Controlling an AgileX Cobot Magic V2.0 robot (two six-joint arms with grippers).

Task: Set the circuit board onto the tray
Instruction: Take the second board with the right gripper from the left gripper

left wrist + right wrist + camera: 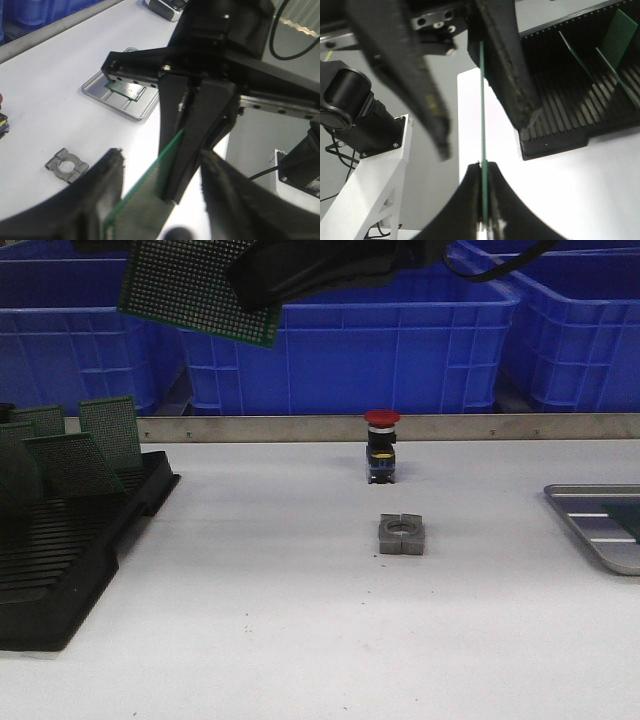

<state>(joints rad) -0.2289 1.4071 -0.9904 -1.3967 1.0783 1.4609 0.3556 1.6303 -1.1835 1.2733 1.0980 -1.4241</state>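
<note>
A green perforated circuit board (200,290) hangs high above the table's left side. My right gripper (483,167) is shut on one edge of the board (482,100), seen edge-on. My left gripper (162,154) is open, with its fingers (102,187) spread apart on both sides of the same board (145,195) and not touching it. The grey metal tray (580,523) lies on the table at the far right. It also shows in the left wrist view (95,92), with another green board (126,90) lying in it.
A black slotted rack (60,550) with several upright green boards stands at the left. A red push-button (381,445) and a grey metal block with a hole (402,534) sit mid-table. Blue bins (380,340) stand behind a metal rail.
</note>
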